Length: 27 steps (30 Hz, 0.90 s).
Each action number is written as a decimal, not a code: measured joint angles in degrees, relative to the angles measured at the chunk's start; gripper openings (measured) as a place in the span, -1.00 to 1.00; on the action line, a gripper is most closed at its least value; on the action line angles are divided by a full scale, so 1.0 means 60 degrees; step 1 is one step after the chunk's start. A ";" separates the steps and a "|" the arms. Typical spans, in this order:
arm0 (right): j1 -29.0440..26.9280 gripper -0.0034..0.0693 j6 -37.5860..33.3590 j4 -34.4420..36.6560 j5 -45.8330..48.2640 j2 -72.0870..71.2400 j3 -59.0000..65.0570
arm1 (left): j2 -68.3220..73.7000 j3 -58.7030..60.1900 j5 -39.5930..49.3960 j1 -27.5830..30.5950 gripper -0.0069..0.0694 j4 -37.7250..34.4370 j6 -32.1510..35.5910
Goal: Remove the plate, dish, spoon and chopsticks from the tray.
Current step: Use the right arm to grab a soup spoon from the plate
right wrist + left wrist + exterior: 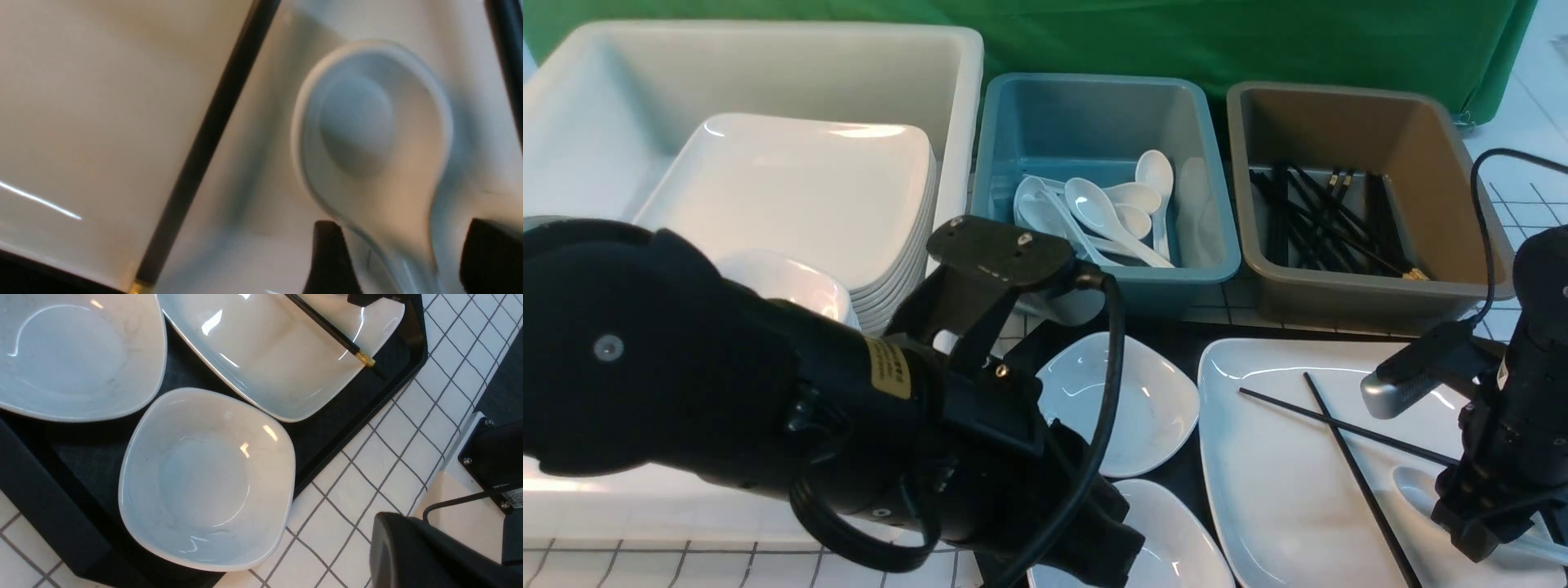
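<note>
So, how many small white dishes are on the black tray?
2. One small dish lies left of the plate; the second dish lies nearer the robot, partly behind the left arm, which may hide more.

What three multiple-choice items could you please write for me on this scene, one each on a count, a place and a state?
1. How many small dishes sit on the tray? A one; B two; C four.
2. Where does the spoon by the right gripper lie? A on the bare tray; B in one of the small dishes; C on the plate.
3. How is the right gripper? A shut on the spoon's bowl; B shut on the plate's rim; C open, a finger on each side of the spoon's handle.
Answers: 1 B, the left wrist view shows two small dishes beside the plate; 2 C, white plate surface surrounds the spoon; 3 C, the right wrist view shows the fingers apart with the handle between them.
</note>
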 joint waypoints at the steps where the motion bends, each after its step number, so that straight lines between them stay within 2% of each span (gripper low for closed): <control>1: 0.0000 0.27 -0.0016 -0.0012 0.0000 0.0061 0.0000 | 0.0000 0.0000 -0.0034 0.0000 -0.83 0.0012 0.0000; 7: 0.0000 0.26 -0.0121 -0.0054 -0.0035 0.0312 0.0000 | 0.0000 0.0000 -0.0130 0.0000 -0.83 0.0012 0.0022; 9: 0.0000 0.20 -0.0134 -0.0053 -0.0035 0.0343 0.0000 | 0.0000 0.0000 -0.0152 0.0000 -0.83 0.0012 0.0030; 11: 0.0000 0.08 -0.0164 -0.0053 -0.0035 0.0375 0.0000 | 0.0000 0.0000 -0.0203 0.0000 -0.83 -0.0021 0.0030; 15: 0.0000 -0.35 -0.0182 -0.0053 -0.0035 0.0384 0.0000 | 0.0000 0.0000 -0.0368 0.0000 -0.83 -0.0021 0.0030; 23: -0.0007 -0.35 -0.0702 0.0009 0.0947 0.0384 -0.0095 | 0.0000 0.0000 -0.0875 0.0000 -0.83 -0.0031 0.0030; 26: -0.0007 -0.35 -0.0771 0.0284 0.1555 0.0372 -0.0251 | 0.0000 0.0000 -0.1071 0.0000 -0.83 -0.0031 0.0030; 27: -0.0007 -0.35 -0.0996 0.0755 0.1858 0.0298 -0.0375 | 0.0000 0.0000 -0.1254 0.0000 -0.83 -0.0022 0.0048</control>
